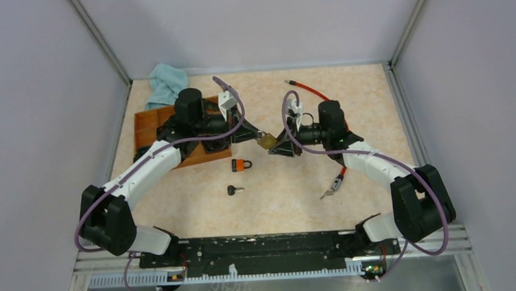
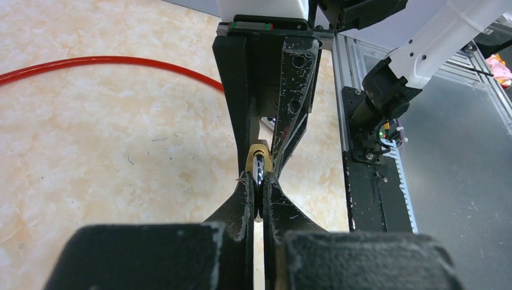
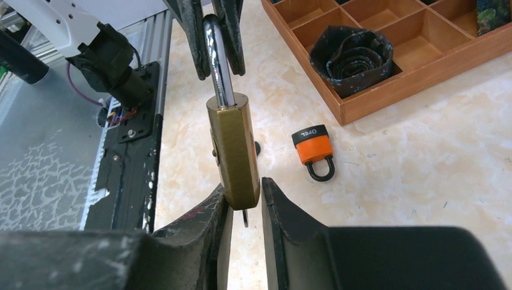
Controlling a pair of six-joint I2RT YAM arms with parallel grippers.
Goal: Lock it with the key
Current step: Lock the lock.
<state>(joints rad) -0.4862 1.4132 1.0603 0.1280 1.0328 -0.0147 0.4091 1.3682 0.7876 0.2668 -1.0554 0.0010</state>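
A brass padlock [image 1: 267,142] hangs above the table between the two arms. My left gripper [image 1: 258,135] is shut on its steel shackle [image 3: 217,66]; in the left wrist view [image 2: 259,178] the shackle shows edge-on between the tips. My right gripper [image 3: 244,187] is closing at the lower end of the brass body [image 3: 234,145], its fingers still apart. A thin metal key stub [image 3: 246,217] sticks out under the body, between the fingers and untouched. A black-headed key [image 1: 234,190] lies on the table in front.
An orange padlock [image 1: 242,164] lies just below the held lock. A wooden divided tray [image 1: 147,124] holding a rolled dark strap [image 3: 351,57] stands at the left, with a blue cloth [image 1: 167,83] behind it. A red cable [image 1: 312,89] runs along the right.
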